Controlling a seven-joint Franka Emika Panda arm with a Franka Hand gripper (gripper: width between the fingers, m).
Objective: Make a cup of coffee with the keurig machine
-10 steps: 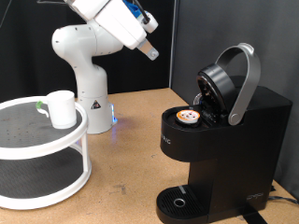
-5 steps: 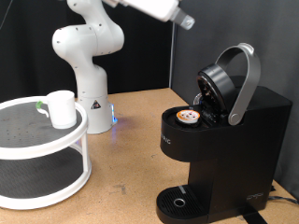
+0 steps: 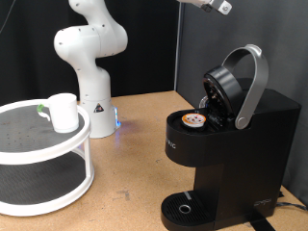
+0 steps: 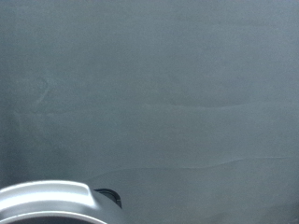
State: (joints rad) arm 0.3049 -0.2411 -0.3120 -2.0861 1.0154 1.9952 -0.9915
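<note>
The black keurig machine [image 3: 231, 144] stands at the exterior view's right with its lid and grey handle [image 3: 252, 85] raised. A small white pod with an orange-speckled top [image 3: 195, 120] sits in its open holder. The white cup [image 3: 64, 112] with a pale green handle stands on the top shelf of a round white rack at the exterior view's left. My gripper [image 3: 223, 6] is at the exterior view's top edge, high above the machine, mostly out of frame. The wrist view shows only a grey backdrop and the grey lid handle's curve [image 4: 56, 201].
The white two-tier rack [image 3: 38, 159] fills the exterior view's lower left. The white arm base [image 3: 91, 58] stands behind it on the brown table [image 3: 135, 154]. The round drip tray [image 3: 185, 208] at the machine's foot holds nothing. A dark curtain hangs behind.
The gripper has swung from above the arm base up and to the exterior view's right, ending almost out of frame above the machine. Cup, pod and lid have not moved.
</note>
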